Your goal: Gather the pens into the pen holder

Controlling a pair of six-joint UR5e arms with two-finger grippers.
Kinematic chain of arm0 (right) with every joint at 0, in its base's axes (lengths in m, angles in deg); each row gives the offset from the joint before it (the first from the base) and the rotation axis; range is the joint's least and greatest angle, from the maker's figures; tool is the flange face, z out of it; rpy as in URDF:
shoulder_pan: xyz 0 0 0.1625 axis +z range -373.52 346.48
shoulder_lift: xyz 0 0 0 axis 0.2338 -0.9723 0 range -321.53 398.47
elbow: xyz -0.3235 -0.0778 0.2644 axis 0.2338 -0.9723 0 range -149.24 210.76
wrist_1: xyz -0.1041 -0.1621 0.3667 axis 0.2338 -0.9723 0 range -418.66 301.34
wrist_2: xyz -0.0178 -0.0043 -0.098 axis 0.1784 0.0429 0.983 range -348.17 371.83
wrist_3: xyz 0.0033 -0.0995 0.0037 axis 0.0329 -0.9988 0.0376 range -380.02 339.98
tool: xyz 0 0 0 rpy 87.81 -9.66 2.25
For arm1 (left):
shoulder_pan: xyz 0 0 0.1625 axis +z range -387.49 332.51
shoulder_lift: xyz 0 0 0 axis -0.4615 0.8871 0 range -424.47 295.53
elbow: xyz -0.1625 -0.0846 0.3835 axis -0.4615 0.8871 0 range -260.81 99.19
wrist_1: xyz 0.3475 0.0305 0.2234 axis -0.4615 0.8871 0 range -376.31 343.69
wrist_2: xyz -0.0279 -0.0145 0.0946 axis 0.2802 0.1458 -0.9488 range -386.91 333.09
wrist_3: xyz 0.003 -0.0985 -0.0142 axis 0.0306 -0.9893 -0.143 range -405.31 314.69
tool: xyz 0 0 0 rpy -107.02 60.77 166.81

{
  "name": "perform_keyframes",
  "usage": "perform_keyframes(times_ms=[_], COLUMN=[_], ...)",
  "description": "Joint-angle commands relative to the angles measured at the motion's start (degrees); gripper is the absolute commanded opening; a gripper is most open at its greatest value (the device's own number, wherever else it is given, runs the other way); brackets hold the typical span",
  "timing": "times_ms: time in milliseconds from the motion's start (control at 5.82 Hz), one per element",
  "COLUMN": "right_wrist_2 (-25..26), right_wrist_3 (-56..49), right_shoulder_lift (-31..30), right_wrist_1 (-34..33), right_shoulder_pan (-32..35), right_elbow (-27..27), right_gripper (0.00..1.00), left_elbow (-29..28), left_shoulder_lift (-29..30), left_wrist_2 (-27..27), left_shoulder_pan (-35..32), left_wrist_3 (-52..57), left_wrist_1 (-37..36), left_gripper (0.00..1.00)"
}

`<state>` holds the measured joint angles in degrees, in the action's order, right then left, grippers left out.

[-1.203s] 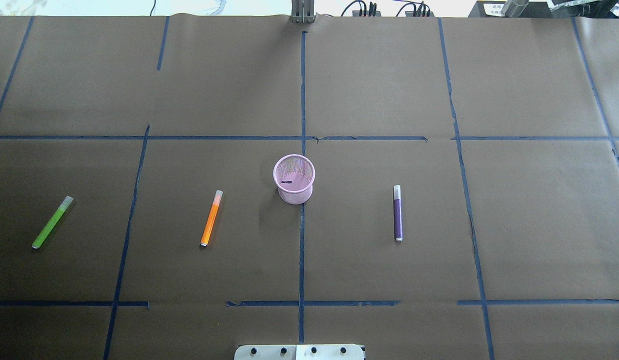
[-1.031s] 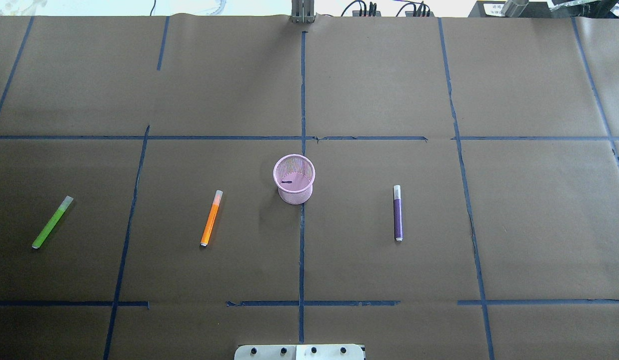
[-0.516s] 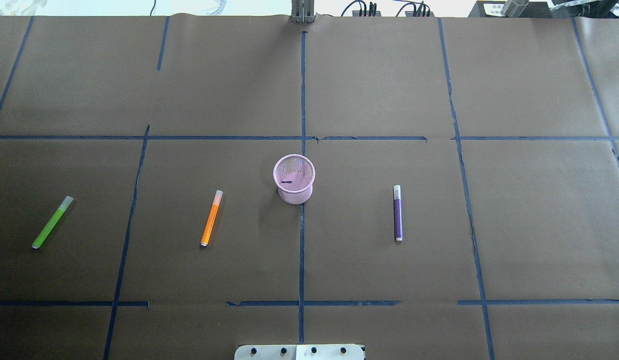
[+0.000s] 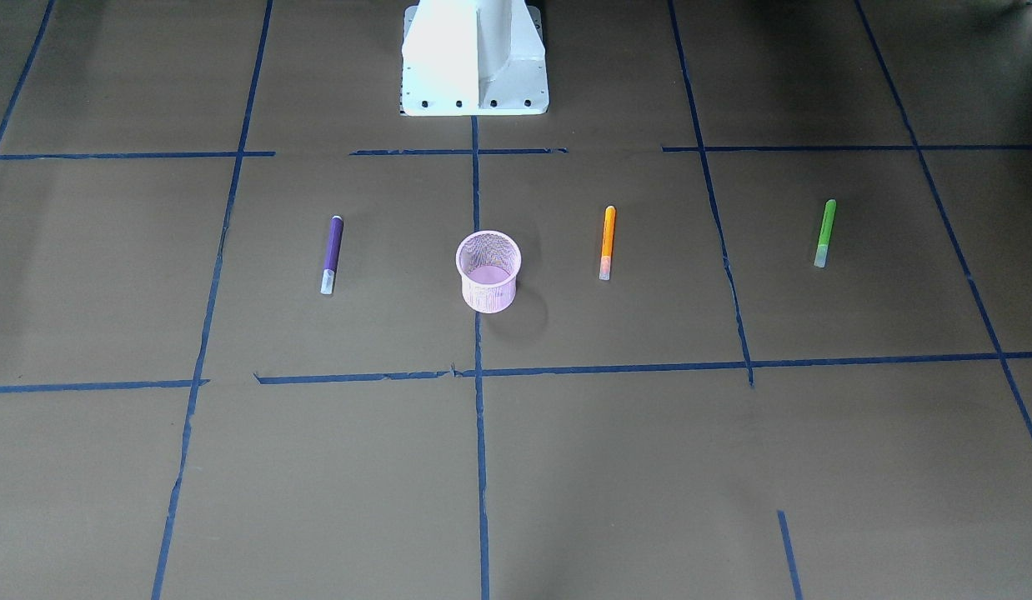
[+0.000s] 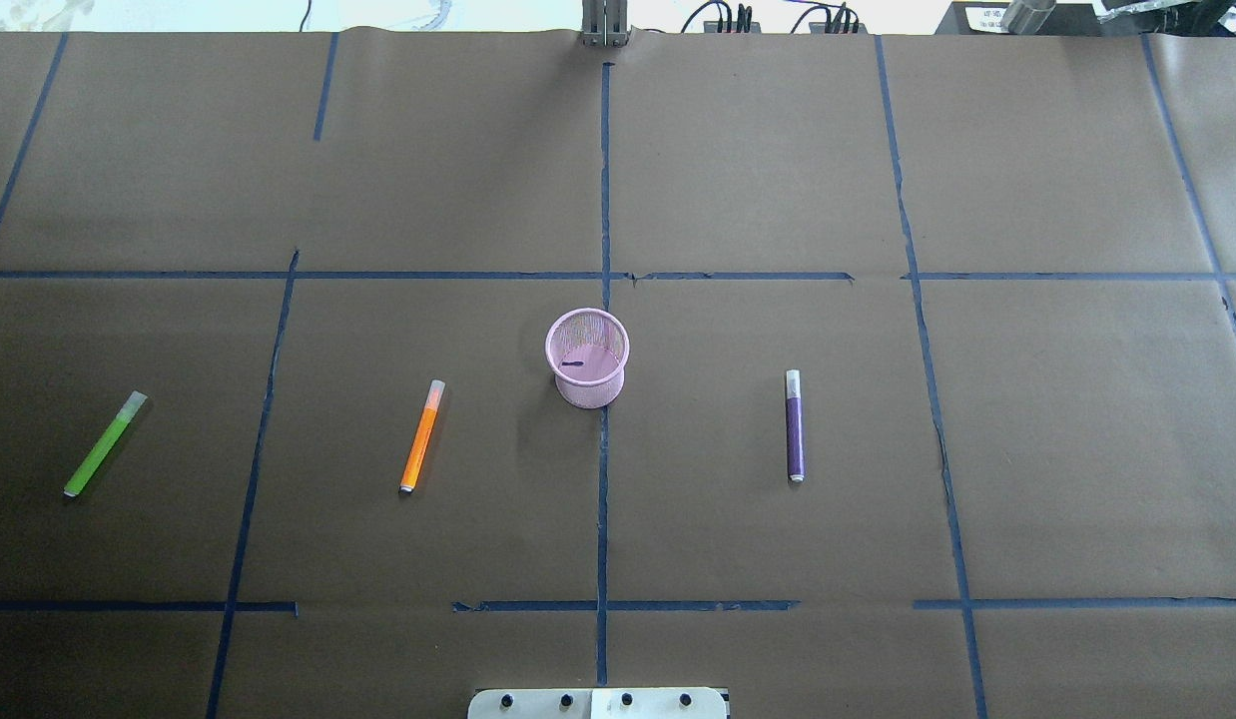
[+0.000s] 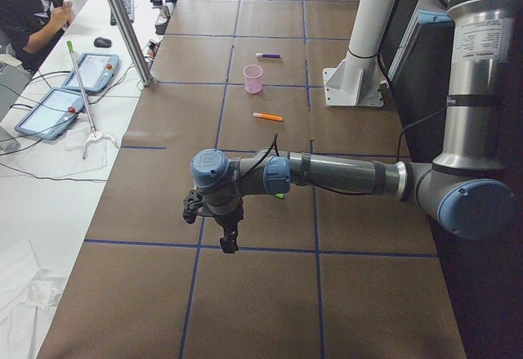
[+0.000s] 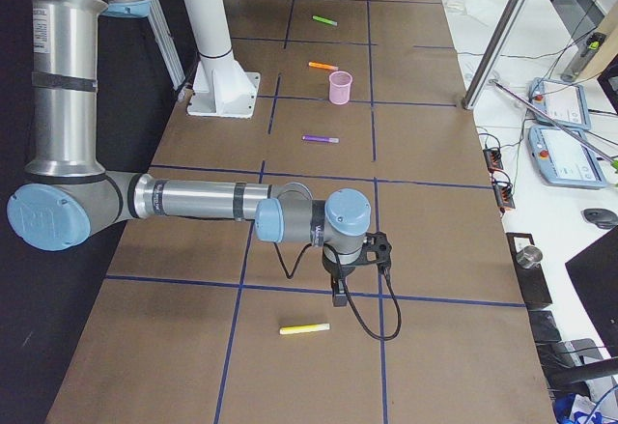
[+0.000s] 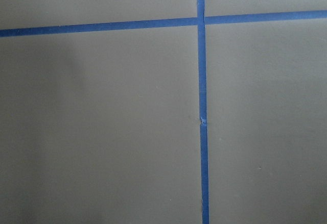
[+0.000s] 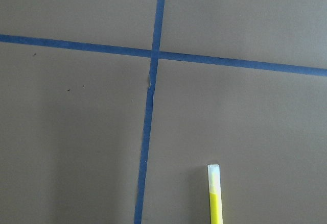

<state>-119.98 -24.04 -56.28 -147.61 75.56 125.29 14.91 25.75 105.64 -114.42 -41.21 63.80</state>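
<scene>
At the middle of the brown-papered counter (image 5: 778, 150), the pink mesh pen holder (image 5: 590, 391) is shown upright on a blue tape line, with bare paper on every side. The orange pen (image 5: 420, 439) is laid flat near it on the robot's left, the green pen (image 5: 103, 446) well beyond toward that end, and the purple pen (image 5: 795, 429) near it on the right. A yellow pen (image 7: 304, 328) is seen far out toward the right end, just beside the right hand (image 7: 338, 296), which is held fingers-down over a tape crossing. The left hand (image 6: 230, 246) is poised likewise toward the left end. Whether either hand is spread or pressed together cannot be told.
</scene>
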Motion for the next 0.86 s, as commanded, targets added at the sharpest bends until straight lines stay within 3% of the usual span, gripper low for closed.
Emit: perform_keyframes(times_ms=[0,172,344,516,688], right_wrist_2=[-0.29,-0.20,-0.03,0.41,0.50], right_wrist_3=[0.06,0.06,-0.02,-0.20,-0.72], right_shoulder_lift=[0.01,0.01,0.01,-0.34,-0.60], right_wrist_1=[-0.08,0.01,0.01,0.01,1.75], right_shoulder_pan=[0.04,0.04,-0.05,-1.53,-2.33], right_elbow=[-0.04,-0.13,-0.13,-0.39,-6.49], right_gripper=[1.00,1.00,1.00,1.00,1.00], left_elbow=[0.33,0.34,0.34,0.52,0.43], left_shoulder_lift=[5.81,10.20,16.07,17.52,16.49], left_wrist_2=[1.12,0.78,0.51,0.51,0.33], left_shoulder_pan=[4.80,16.42,22.88,26.17,26.29], left_wrist_3=[-8.60,-14.85,-20.92,-23.42,-23.44], left_wrist_1=[0.13,2.22,2.33,2.76,5.64], left_gripper=[1.00,1.00,1.00,1.00,1.00])
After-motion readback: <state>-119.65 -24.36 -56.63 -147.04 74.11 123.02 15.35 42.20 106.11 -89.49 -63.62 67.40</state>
